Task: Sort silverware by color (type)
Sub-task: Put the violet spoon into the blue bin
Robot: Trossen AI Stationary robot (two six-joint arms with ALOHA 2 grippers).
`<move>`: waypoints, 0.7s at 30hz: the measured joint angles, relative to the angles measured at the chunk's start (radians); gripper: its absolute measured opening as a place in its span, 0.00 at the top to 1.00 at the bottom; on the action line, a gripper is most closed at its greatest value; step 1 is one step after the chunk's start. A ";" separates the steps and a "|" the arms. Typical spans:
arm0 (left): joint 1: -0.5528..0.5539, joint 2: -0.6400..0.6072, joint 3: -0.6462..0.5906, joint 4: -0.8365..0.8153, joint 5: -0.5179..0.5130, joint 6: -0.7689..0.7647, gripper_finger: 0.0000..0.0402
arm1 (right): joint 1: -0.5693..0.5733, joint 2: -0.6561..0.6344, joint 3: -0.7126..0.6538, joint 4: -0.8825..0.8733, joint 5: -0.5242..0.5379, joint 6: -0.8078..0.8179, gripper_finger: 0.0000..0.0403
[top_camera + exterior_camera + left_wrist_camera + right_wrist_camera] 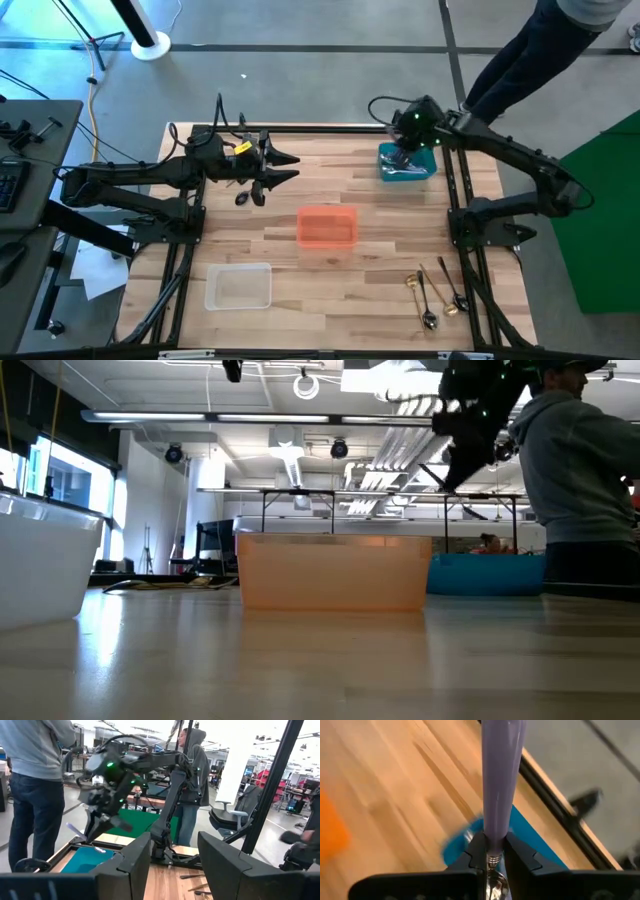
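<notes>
- High view: right gripper hangs over blue bin at table's far side. 4 pcs of silverware wait near front right edge; orange bin and clear bin sit apart.
- Left wrist view: left gripper idles, fingers apart, holding nothing.
- Right wrist view: fingers clamped on silver utensil w/ pale handle. Lower it inside the blue walls before release, so it can't bounce out.

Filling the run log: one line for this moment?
right gripper: shut on spoon, over blue bin | left gripper: open, waiting
</notes>
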 joint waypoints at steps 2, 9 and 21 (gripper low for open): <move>0.000 0.000 0.000 -0.002 0.000 -0.005 0.61 | -0.045 0.035 0.000 -0.032 0.000 -0.037 0.94; 0.000 0.000 0.000 -0.002 0.000 -0.006 0.61 | -0.124 0.186 0.000 -0.060 0.037 -0.173 0.94; 0.000 0.000 -0.001 -0.010 0.000 -0.051 0.61 | -0.142 0.447 0.000 -0.119 0.061 -0.337 0.94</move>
